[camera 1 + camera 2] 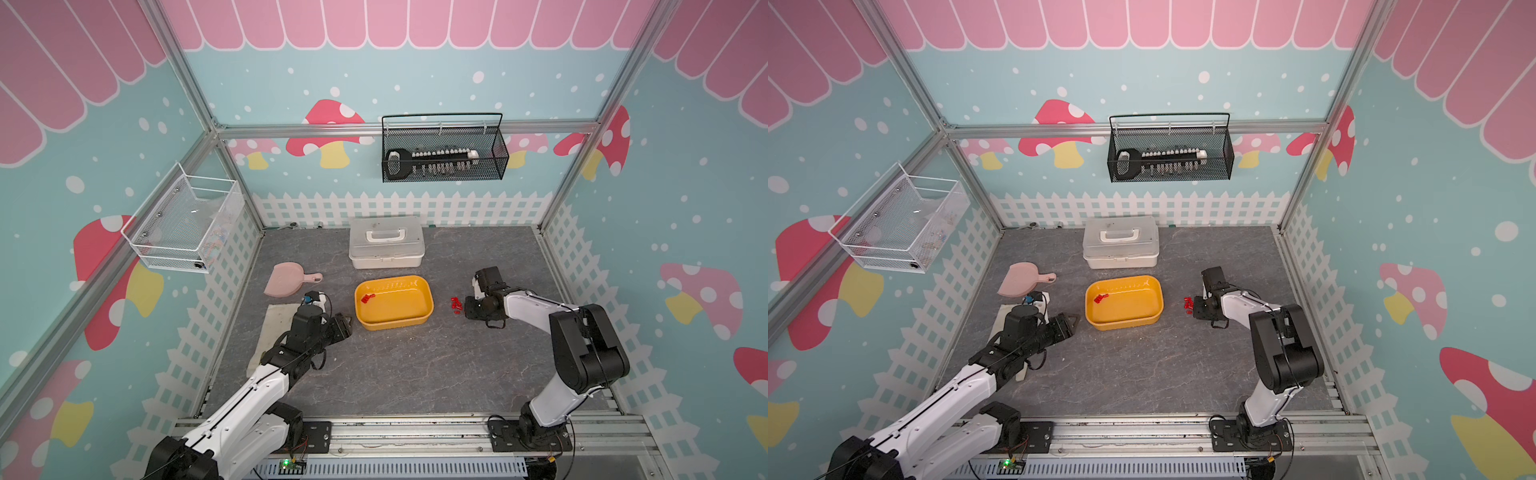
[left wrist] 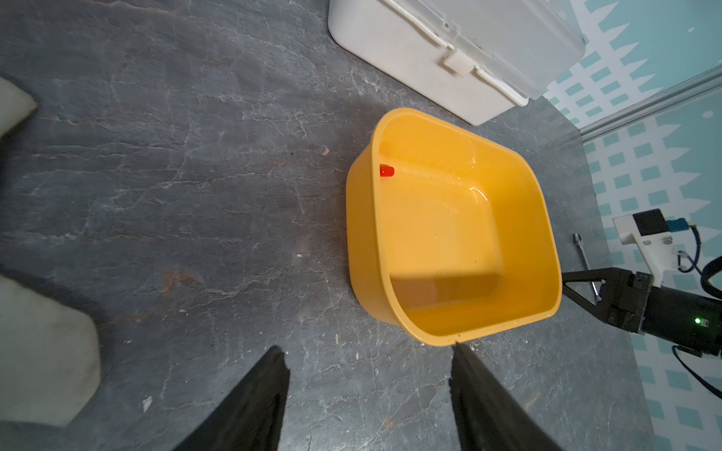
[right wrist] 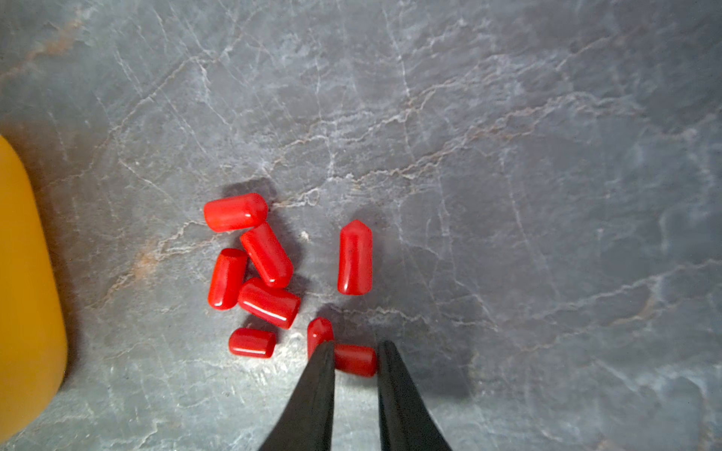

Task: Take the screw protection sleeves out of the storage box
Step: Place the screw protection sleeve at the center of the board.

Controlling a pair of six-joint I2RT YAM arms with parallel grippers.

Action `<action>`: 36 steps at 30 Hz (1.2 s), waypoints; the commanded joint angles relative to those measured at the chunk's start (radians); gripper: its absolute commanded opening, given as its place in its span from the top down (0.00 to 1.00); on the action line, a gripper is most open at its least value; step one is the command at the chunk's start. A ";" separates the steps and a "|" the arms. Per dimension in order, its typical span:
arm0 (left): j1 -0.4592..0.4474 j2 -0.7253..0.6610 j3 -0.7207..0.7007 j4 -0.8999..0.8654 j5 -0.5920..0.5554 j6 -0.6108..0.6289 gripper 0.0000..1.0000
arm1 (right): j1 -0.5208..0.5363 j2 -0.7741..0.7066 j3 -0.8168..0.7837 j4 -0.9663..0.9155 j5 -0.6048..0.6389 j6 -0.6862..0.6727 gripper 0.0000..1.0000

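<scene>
The yellow-orange storage box sits mid-table; its edge also shows in the right wrist view. A few red screw protection sleeves lie in one corner of the box. Several more sleeves lie on the table to its right. Just above that pile, my right gripper is shut on one sleeve, pinched endwise between the tips. My left gripper stands open and empty at the box's left.
A white lidded case stands behind the box. At the left lie a pink dustpan and a pale cloth. A small wrench lies on the table near the right gripper. Wire baskets hang on the walls.
</scene>
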 commanded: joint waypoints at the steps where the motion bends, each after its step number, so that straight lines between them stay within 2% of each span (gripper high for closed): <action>1: -0.007 0.012 0.023 0.017 -0.014 -0.004 0.33 | -0.012 0.024 0.022 0.005 -0.009 -0.015 0.77; 16: -0.029 0.046 0.049 0.023 -0.020 -0.003 0.32 | -0.027 0.030 0.028 0.009 -0.032 -0.034 0.75; 27: -0.038 -0.016 0.058 -0.065 -0.052 0.007 0.33 | -0.027 -0.049 0.015 -0.004 -0.053 -0.040 0.70; 31: -0.038 -0.034 0.064 -0.095 -0.064 0.013 0.33 | -0.028 -0.074 0.025 -0.039 -0.069 -0.067 0.66; 36: -0.038 -0.051 0.088 -0.165 -0.090 0.040 0.32 | -0.028 -0.112 0.067 -0.126 -0.146 -0.122 0.60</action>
